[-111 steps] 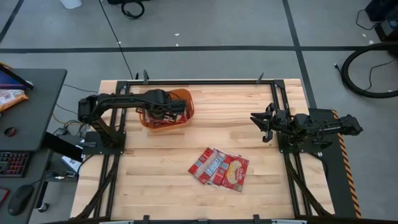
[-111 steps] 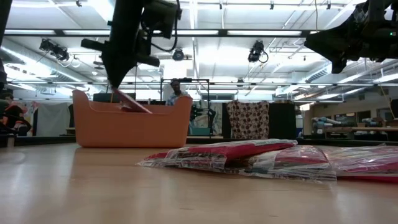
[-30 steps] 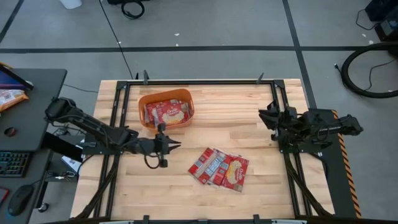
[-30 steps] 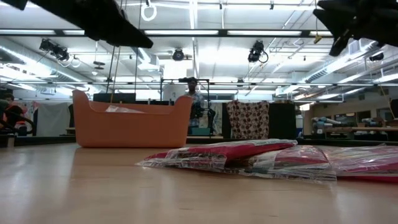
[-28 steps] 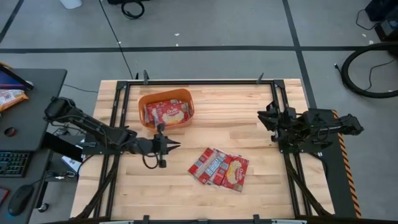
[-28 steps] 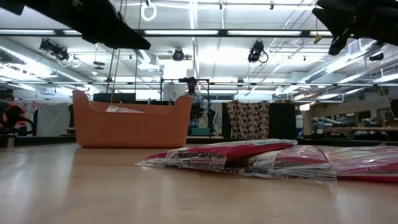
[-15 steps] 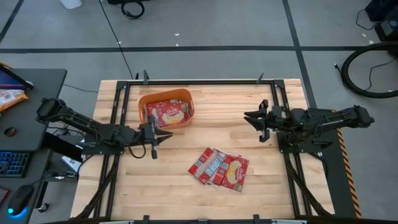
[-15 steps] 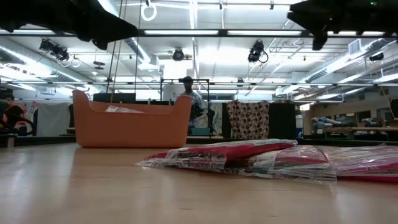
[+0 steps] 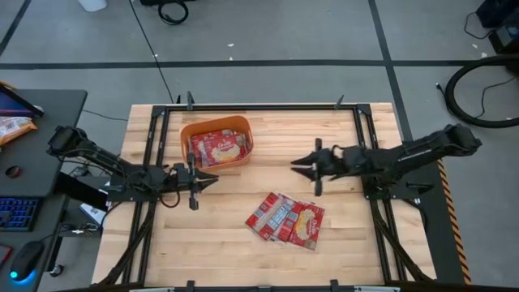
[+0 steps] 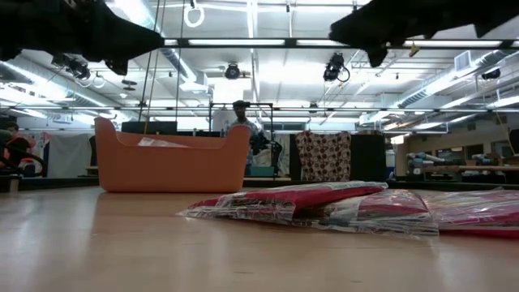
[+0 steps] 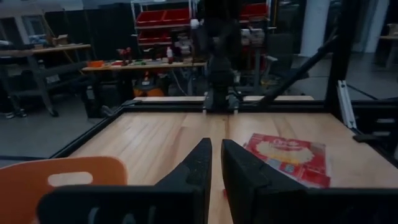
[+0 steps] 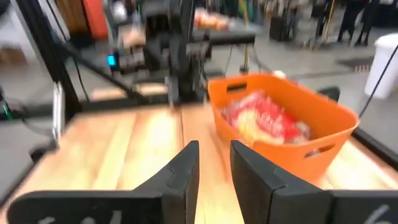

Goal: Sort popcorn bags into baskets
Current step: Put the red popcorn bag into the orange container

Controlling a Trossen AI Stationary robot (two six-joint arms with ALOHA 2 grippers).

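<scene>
The orange basket (image 9: 195,127) stands on the far left part of the table, with red popcorn bags (image 9: 217,148) lying flat inside it; it also shows in the low view (image 10: 170,166) and in the right wrist view (image 12: 298,124). A small fanned pile of popcorn bags (image 9: 285,219) lies flat on the wood near the table's middle, overlapping each other (image 10: 324,207). My left gripper (image 9: 212,179) hovers just near of the basket, shut and pointing right, holding nothing. My right gripper (image 9: 296,165) hovers above the table's middle, right of the basket and far of the pile, open and pointing left.
Black frame rails (image 9: 259,106) run along the table's far edge and sides. A desk with a keyboard and an orange-and-white snack bag (image 9: 12,126) stands off the left edge. Bare wood lies between basket and pile. A person (image 10: 239,113) stands in the room behind.
My left gripper has drawn back toward the table's near edge, ending beside the basket's near wall. My right arm has stretched out toward the table's left, carrying its gripper from the right rail to above the middle. The pile has not moved.
</scene>
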